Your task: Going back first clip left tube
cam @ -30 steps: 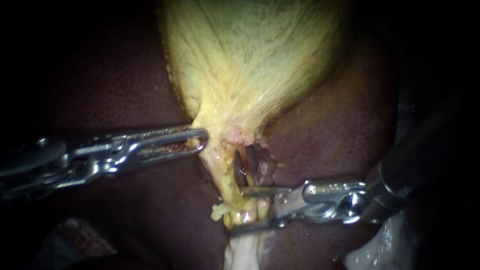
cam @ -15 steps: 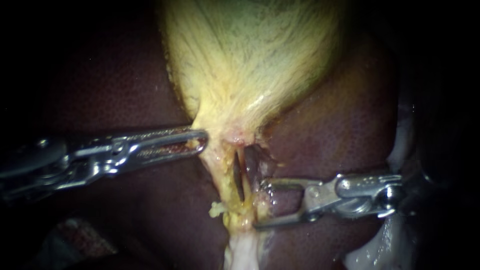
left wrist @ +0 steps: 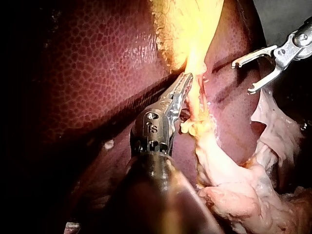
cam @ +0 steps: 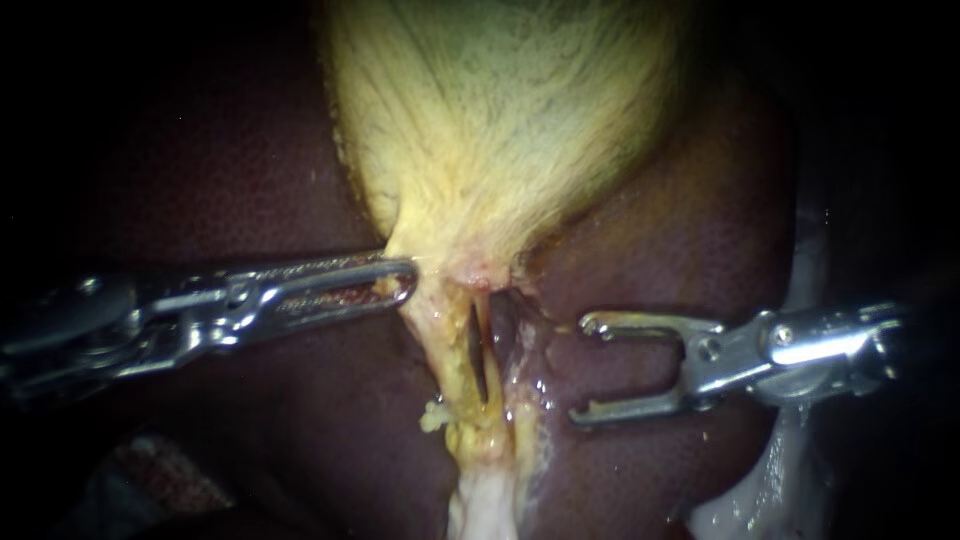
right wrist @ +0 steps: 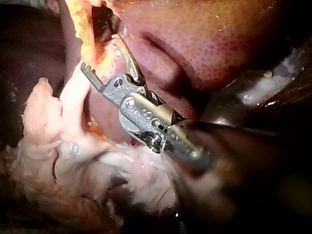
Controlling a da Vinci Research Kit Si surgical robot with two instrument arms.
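Observation:
The yellow gallbladder [cam: 500, 130] narrows to a neck between dark red liver [cam: 230, 150] lobes. My left instrument [cam: 400, 281] is shut on the side of that neck, and its own wrist view shows the same hold [left wrist: 187, 82]. Below the neck, two thin yellowish tubes run down with a dark slit between them; the left tube [cam: 452, 355] lies on the slit's left. My right instrument [cam: 585, 368] stands open to the right of the tubes, touching neither. It is also open in the other views [left wrist: 242, 76] [right wrist: 100, 52]. I cannot make out a clip.
Pale fatty tissue [cam: 485, 505] hangs below the tubes, and it bulks under both instruments in the wrist views [left wrist: 229, 190] [right wrist: 73, 146]. Whitish wet tissue [cam: 760, 490] lies under the right instrument's shaft. Liver surrounds the tubes closely.
My right instrument has drawn back to the right, from astride the tubes low down to clear of them, jaws still open. The left instrument and the gallbladder neck have stayed put.

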